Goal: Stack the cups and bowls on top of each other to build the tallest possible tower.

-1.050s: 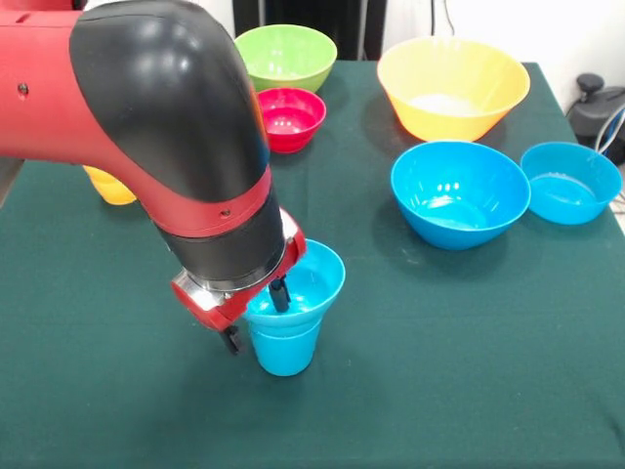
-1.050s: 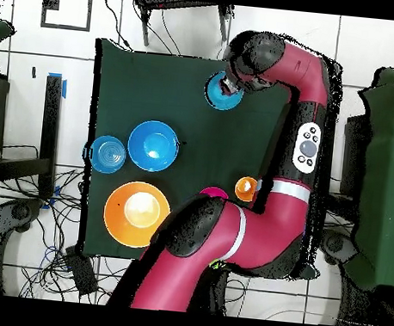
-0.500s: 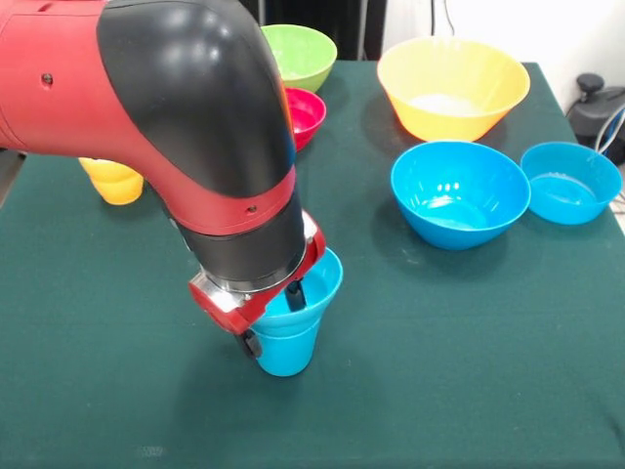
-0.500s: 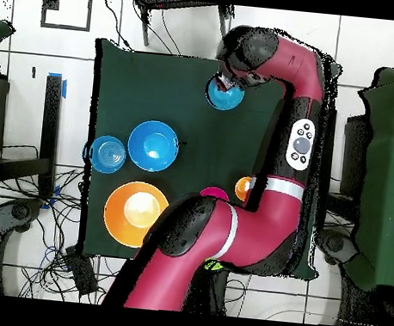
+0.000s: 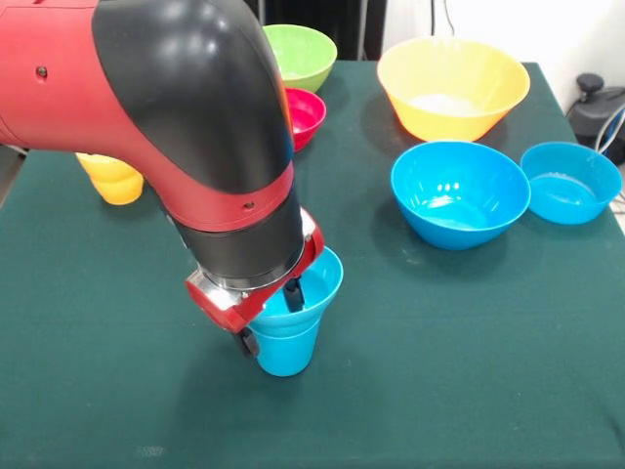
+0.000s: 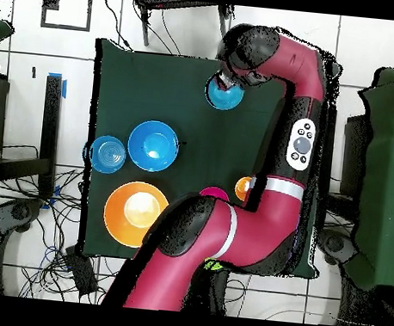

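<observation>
A blue cup (image 5: 285,352) stands near the table's front edge with a small blue bowl (image 5: 317,278) seated on its mouth. My gripper (image 5: 270,318) is open and straddles the bowl's left wall: one fingertip is inside the bowl and the other is outside, against the cup's side. Seen from above, the gripper (image 6: 231,82) overlaps the edge of this bowl (image 6: 223,97). Loose on the cloth are a large yellow-orange bowl (image 5: 452,88), a mid-size blue bowl (image 5: 459,192), a small blue bowl (image 5: 569,183), a green bowl (image 5: 298,54) and a red bowl (image 5: 305,112). The purple bowl is hidden.
A yellow cup (image 5: 110,179), nested with an orange one, stands at the left, partly behind my arm (image 5: 195,127). The green tablecloth (image 5: 469,371) runs to the right and front of the stack. Cables and chairs surround the table (image 6: 139,86) in the overhead view.
The arm swung slightly to the right over the stack and the gripper shifted right along the bowl's wall. The cup and bowl stayed in place, and the finger spacing looks unchanged.
</observation>
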Available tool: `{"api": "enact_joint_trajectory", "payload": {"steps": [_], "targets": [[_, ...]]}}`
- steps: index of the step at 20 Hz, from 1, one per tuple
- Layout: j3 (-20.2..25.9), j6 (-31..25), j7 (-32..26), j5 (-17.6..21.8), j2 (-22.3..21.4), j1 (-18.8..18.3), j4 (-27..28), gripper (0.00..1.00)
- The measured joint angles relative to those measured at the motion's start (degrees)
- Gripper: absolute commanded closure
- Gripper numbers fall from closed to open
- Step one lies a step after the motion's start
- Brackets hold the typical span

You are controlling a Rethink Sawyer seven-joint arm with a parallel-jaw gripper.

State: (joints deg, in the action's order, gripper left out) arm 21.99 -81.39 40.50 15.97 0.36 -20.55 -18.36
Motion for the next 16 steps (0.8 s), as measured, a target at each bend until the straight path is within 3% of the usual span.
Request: {"api": "enact_joint_trajectory", "payload": {"steps": [16], "targets": [[0.1,-0.6,0.0,0.6,0.9,-0.1,3.2,0.00]]}}
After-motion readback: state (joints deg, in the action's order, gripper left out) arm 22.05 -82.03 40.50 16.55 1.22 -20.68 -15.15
